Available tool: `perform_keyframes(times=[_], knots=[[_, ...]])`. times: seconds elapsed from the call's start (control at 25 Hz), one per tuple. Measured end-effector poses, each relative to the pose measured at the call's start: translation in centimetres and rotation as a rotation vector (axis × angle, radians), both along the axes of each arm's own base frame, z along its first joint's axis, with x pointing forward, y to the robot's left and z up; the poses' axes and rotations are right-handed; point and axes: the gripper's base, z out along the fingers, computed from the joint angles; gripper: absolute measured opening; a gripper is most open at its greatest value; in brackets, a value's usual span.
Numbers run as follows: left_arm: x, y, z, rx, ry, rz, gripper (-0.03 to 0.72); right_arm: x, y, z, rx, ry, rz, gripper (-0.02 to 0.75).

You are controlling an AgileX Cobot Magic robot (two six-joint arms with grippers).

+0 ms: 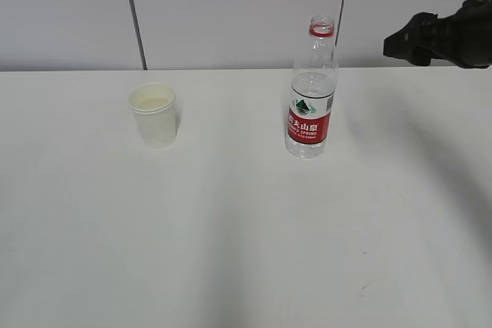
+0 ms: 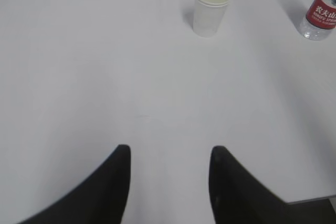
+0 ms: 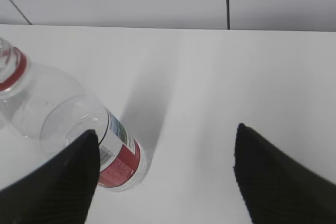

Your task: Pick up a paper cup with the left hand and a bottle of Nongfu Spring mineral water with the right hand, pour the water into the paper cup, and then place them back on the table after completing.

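A white paper cup (image 1: pixel 154 115) stands upright on the white table (image 1: pixel 246 251) at the left. An uncapped Nongfu Spring bottle (image 1: pixel 311 91) with a red label stands upright right of centre, partly filled. The right hand (image 1: pixel 442 36) hovers above the table at the upper right, apart from the bottle. In the right wrist view the right gripper (image 3: pixel 165 137) is open and empty, the bottle (image 3: pixel 73 135) at its left finger. The left gripper (image 2: pixel 169 153) is open and empty, well short of the cup (image 2: pixel 211 9); the bottle (image 2: pixel 320 17) shows at that view's far right. The left hand is out of the exterior view.
A pale panelled wall (image 1: pixel 231 5) with dark seams runs behind the table. The table's near right edge (image 2: pixel 315 199) shows in the left wrist view.
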Motion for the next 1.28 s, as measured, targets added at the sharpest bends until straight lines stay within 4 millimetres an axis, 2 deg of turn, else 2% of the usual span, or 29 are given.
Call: perform_keyframes(times=[0.28,0.6,1.28], knots=[[0.01,0.06,0.0,0.007,-0.004,0.014,0.292,-0.02,0.05,-0.01,0.004,0.002,0.005,0.589],[-0.12,-0.17,0.0,0.005,-0.003,0.209,0.267,-0.02,0.05,-0.01,0.004,0.002,0.005,0.589],[-0.12,-0.18,0.0,0.004,-0.003,0.21,0.239,-0.03,0.05,0.02,0.004,0.001,0.005,0.588]])
